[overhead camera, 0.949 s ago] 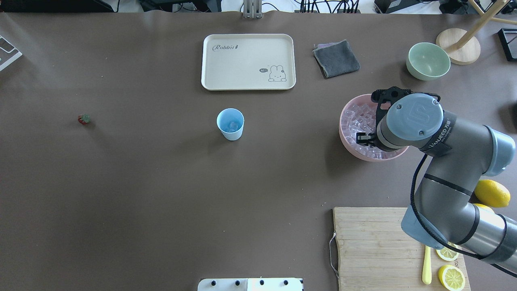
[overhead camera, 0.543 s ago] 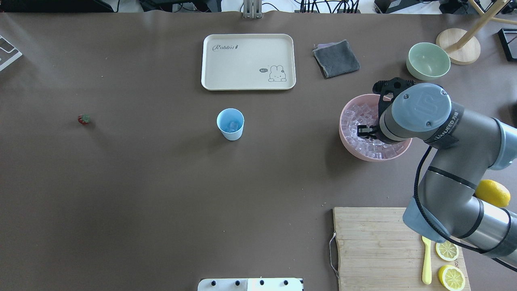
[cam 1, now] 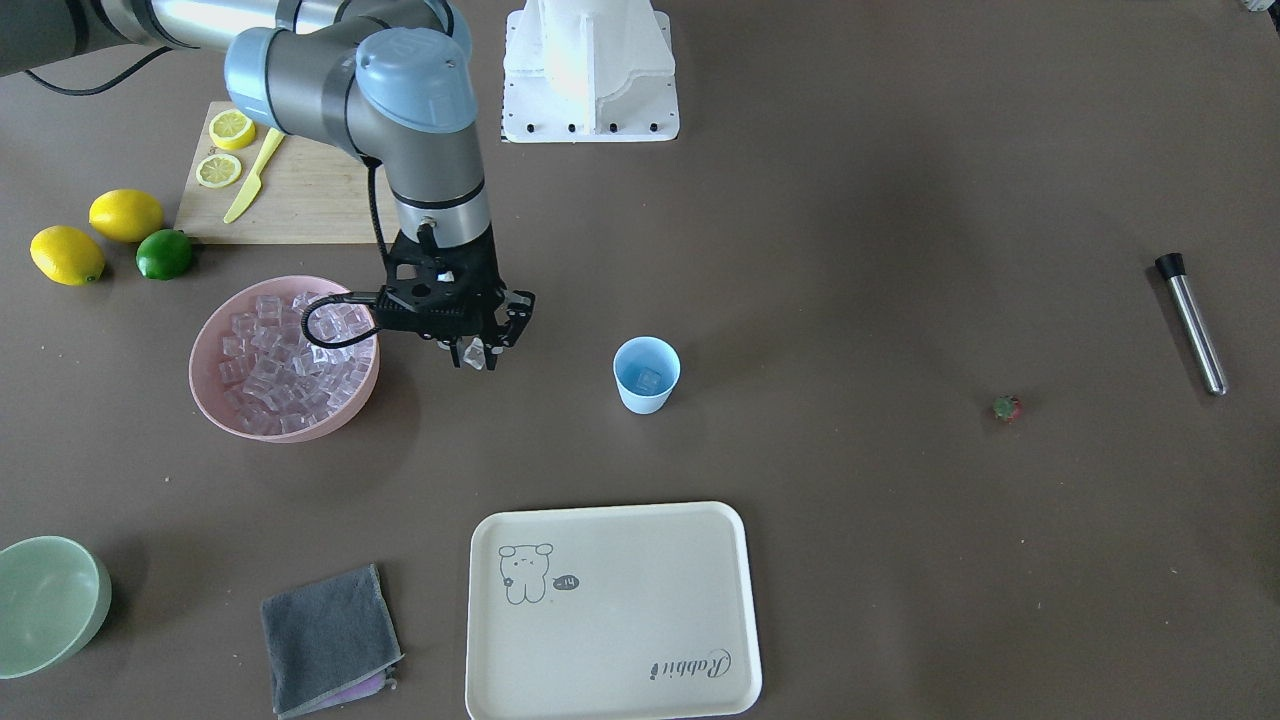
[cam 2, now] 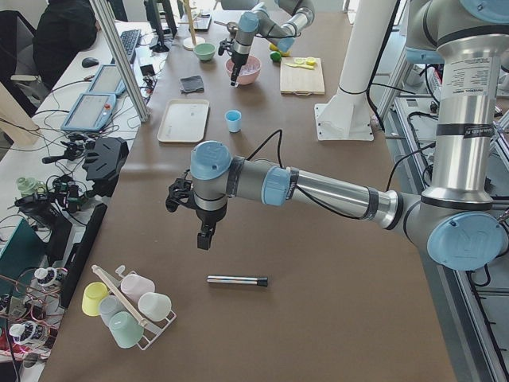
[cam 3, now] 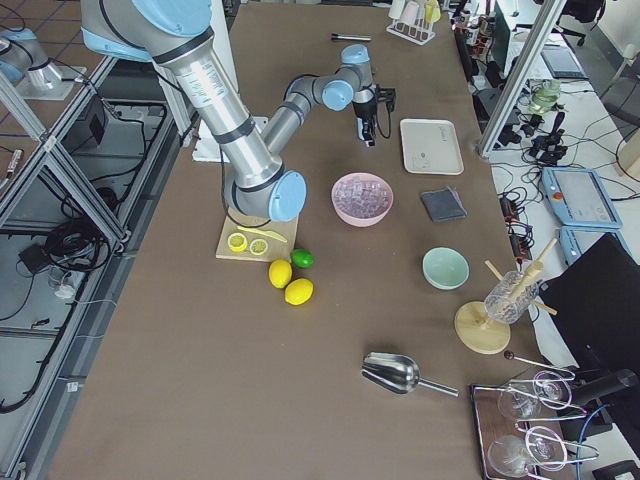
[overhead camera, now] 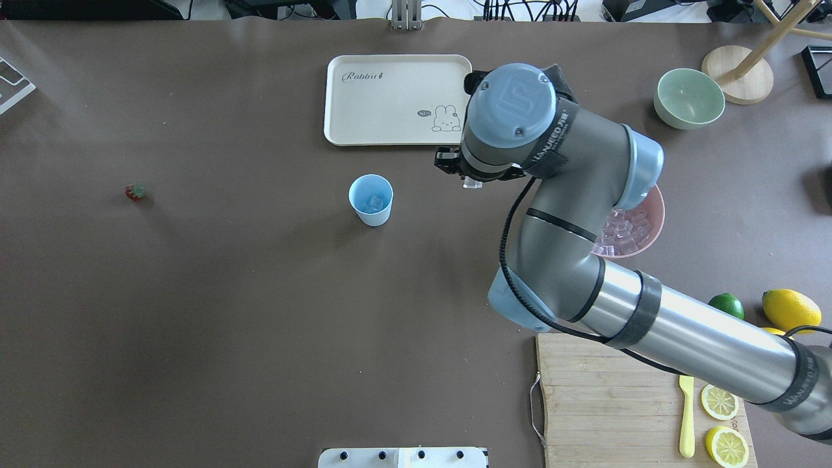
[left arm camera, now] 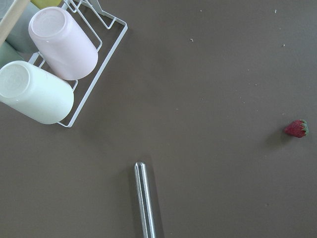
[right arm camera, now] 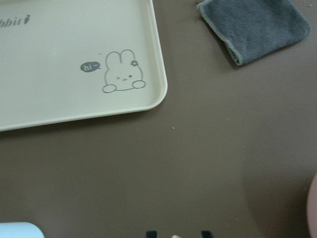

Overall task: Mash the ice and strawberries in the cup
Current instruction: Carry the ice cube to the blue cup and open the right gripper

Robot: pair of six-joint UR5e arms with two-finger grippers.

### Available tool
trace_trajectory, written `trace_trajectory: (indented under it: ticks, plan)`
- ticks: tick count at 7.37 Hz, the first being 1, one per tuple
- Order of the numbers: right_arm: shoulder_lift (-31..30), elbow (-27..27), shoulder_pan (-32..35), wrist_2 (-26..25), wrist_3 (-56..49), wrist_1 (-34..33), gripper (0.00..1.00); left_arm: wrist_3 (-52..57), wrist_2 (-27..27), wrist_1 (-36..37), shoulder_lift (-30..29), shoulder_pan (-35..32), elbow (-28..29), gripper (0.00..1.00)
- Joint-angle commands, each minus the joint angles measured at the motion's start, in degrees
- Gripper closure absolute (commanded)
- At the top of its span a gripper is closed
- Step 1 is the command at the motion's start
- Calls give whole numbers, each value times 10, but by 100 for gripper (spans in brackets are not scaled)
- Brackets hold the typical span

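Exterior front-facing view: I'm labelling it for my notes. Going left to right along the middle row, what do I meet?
pink bowl → right gripper shut on an ice cube → cup → strawberry → metal rod

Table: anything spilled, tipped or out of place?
Nothing spilled or tipped. The cup stands upright with ice inside; the strawberry lies alone on the table, far from it, and a metal rod lies flat farther out.

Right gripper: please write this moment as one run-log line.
right gripper: shut on ice cube, between pink bowl and blue cup | cup: ice inside | strawberry: on table, untouched | left gripper: state unclear
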Motion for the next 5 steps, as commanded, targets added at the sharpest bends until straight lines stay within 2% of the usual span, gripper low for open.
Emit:
trace_trajectory:
  ticks: [1,2,3,5]
  plan:
    - [50,-62,-50,-49,63,139,99,1,0,0,1,-1,1,1]
    - [49,-105,-73,-80,79,216,99,1,0,0,3,-1,2,1]
    - [47,-109,-81,-98,79,229,97,1,0,0,6,-1,3,1]
    - [49,-108,-84,-98,80,228,88,3,0,0,9,-1,5,1]
